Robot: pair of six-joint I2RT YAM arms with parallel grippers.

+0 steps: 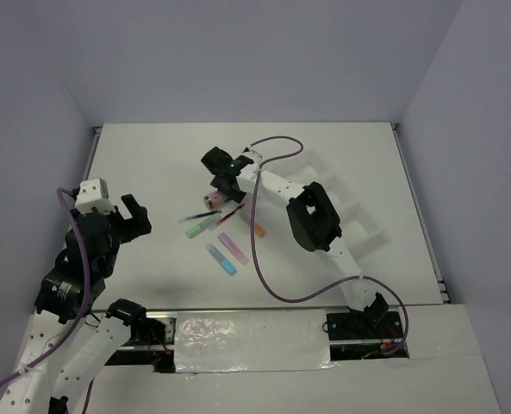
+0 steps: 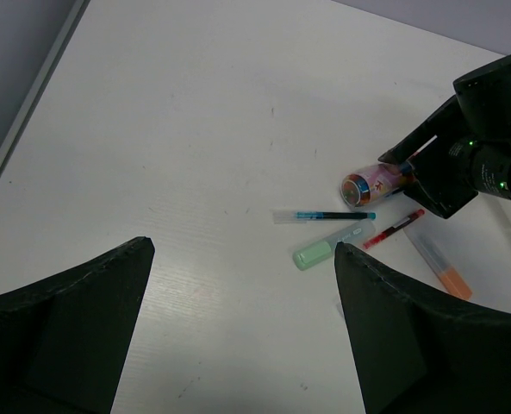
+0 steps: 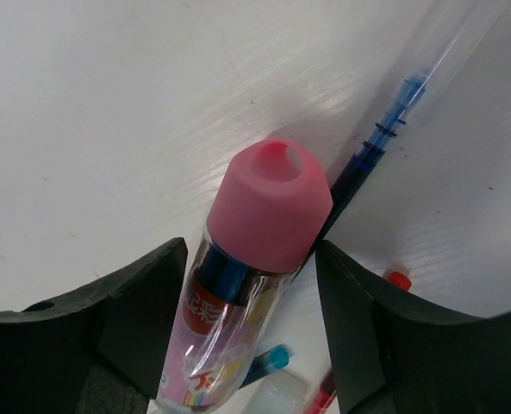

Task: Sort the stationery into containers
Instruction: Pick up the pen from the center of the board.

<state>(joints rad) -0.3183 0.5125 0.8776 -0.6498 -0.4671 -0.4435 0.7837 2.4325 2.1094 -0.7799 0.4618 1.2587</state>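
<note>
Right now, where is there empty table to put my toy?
Bare table runs far left, between the wall and the pens. More lies behind the tray. The middle is crowded: the right claw straddles the pink tube among sticks.

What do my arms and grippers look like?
The left arm and right arm share white links with black joint housings. The left gripper and right gripper are matte black with two broad fingers. A purple cable loops along each arm; a small green light glows near the right wrist.

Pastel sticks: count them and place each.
4. Green stick leftmost, orange stick rightmost, purple stick and blue stick side by side nearer the robot. The right arm may hide others.
</note>
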